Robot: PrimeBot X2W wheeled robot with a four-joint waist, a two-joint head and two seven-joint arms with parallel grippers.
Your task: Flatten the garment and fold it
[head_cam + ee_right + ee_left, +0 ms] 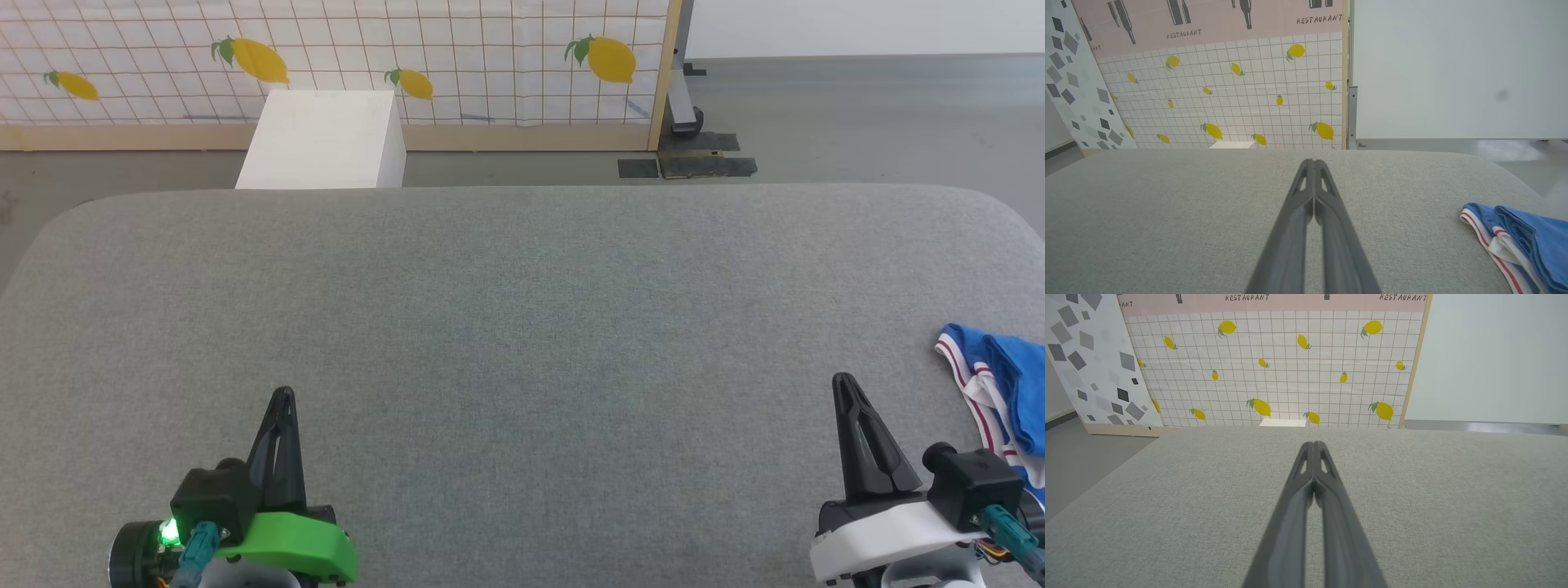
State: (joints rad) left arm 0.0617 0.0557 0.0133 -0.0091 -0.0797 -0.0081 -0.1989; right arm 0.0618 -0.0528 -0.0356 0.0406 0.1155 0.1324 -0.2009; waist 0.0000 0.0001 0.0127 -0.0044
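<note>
While the garment (1011, 382) lies bunched at the right edge of the worktop (522, 294), both pincers are held low over the worktop's near edge with nothing between their fingers.

Worktop: a broad surface covered in grey woven cloth, with rounded far corners.

Garment: bright blue fabric heaped in soft folds, with a white band carrying red stripes turned toward the worktop's middle. Part of it runs past the border of the head view, so its full outline cannot be told.

Left pincer (282, 394): green-shelled and over the near left part of the worktop, it has two dark fingers pressed together and pointing toward the far edge. In the left wrist view the tips touch, and only a thin slit shows lower down between the finger shanks. It is well apart from the garment.

Right pincer (841, 380): white-shelled and over the near right part of the worktop, its fingers are likewise pressed together and pinch nothing. It stands near the garment but apart from it, on the side toward the worktop's middle. In the right wrist view the blue folds and striped band lie flat on the grey cloth, to the right of the closed fingers.

Beyond the worktop's far edge stands a white box (325, 139). Behind it, a screen (490, 49) printed with a grid and yellow lemons, framed in pale wood, rises from the grey floor (857, 106).
</note>
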